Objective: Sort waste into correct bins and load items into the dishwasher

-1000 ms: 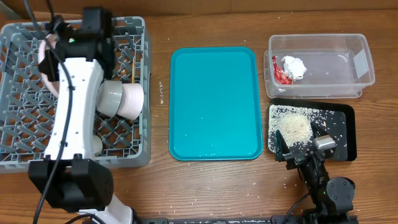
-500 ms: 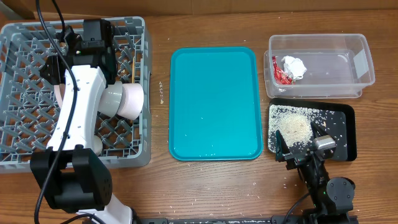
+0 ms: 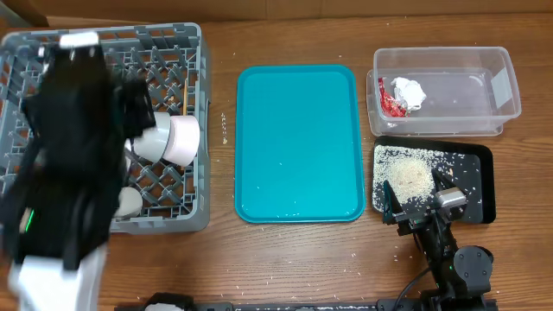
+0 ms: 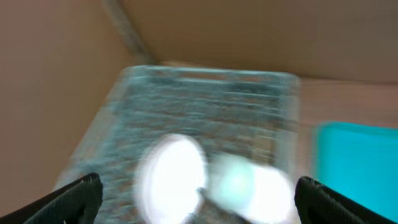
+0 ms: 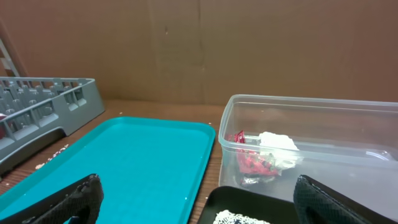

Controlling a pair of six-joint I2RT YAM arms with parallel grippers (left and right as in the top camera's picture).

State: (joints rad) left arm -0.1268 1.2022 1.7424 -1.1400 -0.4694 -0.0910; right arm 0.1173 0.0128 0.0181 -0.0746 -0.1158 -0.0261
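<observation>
The grey dish rack is filling the far left corner of the bench, and the left arm is showing only as a dark smear above it. In the wrist view the left gripper is standing with its fingers wide apart and nothing between them. Below it a round white plate and a pale bowl are lying in the rack, both too blurred to describe further.

From overhead, a white bowl is lying on its side against the rack's right wall. A small white cup is sitting near the rack's front edge. The lattice floor is probably keeping them from rolling.

The waste is sitting by kind along the right edge. The red wrapper and the white paper wad are touching each other at the left end of the clear plastic tub in the far right corner. The rice grains are heaping in the black tray just in front of it, whose low rim is suiting loose food. A few stray grains are lying on the wood near the front edge.

The right gripper is resting at the front right, spread fully and gripping nothing, facing the tub across the black tray.

The teal tray in the middle is looking almost bare, so the sorting is appearing close to finished.
</observation>
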